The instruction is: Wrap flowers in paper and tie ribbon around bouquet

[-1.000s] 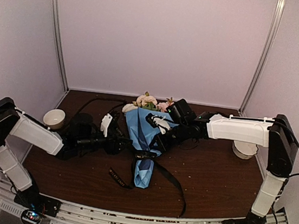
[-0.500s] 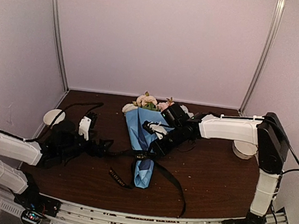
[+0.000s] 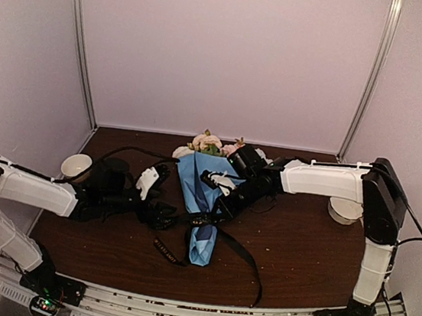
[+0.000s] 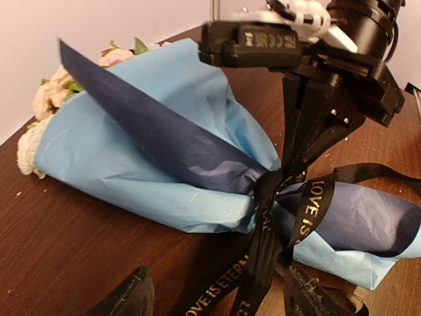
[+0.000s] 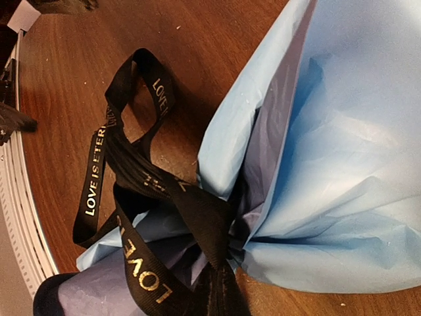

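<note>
The bouquet [image 3: 201, 191] lies in the middle of the table, its blue paper [image 4: 131, 158] wrapped in a cone. Cream and pink flowers [image 3: 207, 142] stick out at the far end. A black ribbon [image 4: 309, 204] with gold lettering is tied round the cone's narrow neck, and its tails [image 3: 249, 257] trail toward the near edge. My right gripper [image 5: 223, 286] is shut on the ribbon at the knot, seen from the left wrist view as the right gripper [image 4: 289, 172] reaching down. My left gripper [image 4: 217, 283] stands open just left of the neck, ribbon strands lying between its fingers [image 4: 128, 296].
A white bowl [image 3: 76, 164] sits at the far left beside my left arm. Another white bowl [image 3: 345, 211] sits at the right under my right arm. Black cables run along my arms. Walls close in the back and sides.
My left arm drew back to the left, then came back toward the bouquet's neck. My right gripper shifted slightly down-left and stays at the knot.
</note>
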